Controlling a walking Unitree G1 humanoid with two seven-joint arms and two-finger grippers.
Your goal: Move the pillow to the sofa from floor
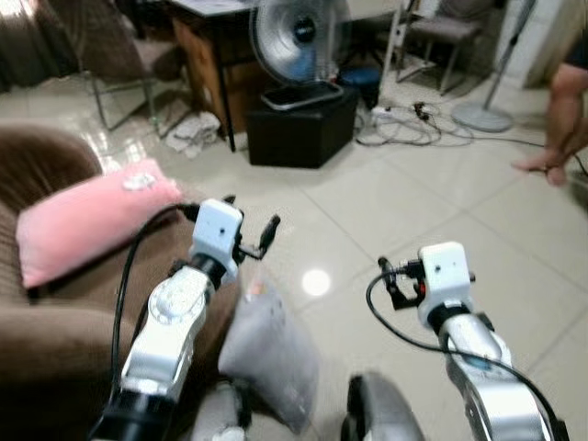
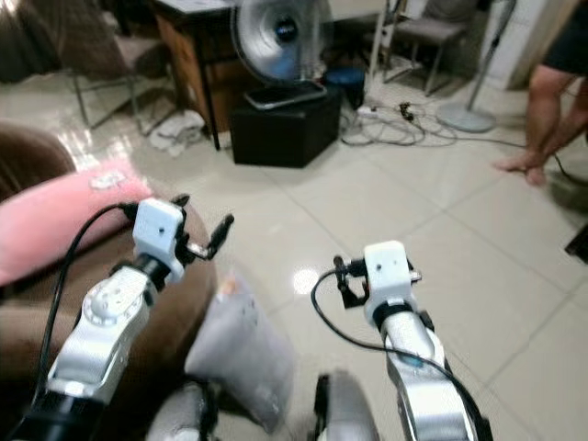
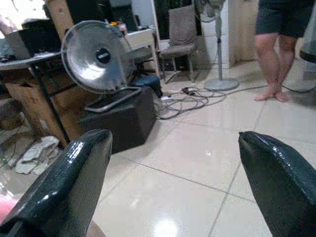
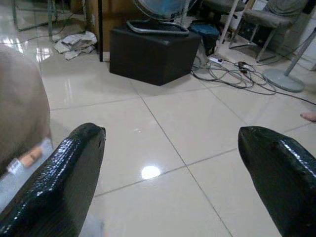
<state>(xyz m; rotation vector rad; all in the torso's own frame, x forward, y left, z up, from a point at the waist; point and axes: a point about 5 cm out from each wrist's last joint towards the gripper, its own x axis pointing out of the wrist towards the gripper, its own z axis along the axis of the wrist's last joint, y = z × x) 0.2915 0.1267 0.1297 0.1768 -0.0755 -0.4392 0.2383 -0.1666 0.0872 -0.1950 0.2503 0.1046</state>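
Open tiled floor [image 1: 367, 220] stretches ahead of the brown sofa [image 1: 55, 312], bare and passable out to the black box [image 1: 301, 124]. That box, with a fan [image 1: 296, 46] on it, blocks the way beyond the sofa, and the counter [image 1: 216, 55] stands just beside it. Cables [image 1: 413, 124] and a fan stand [image 1: 482, 110] clutter the floor past the box. A person's legs [image 1: 560, 110] stand far across from the sofa. A grey pillow [image 1: 266, 354] leans against the sofa's base; a pink pillow [image 1: 92, 216] occupies its seat.
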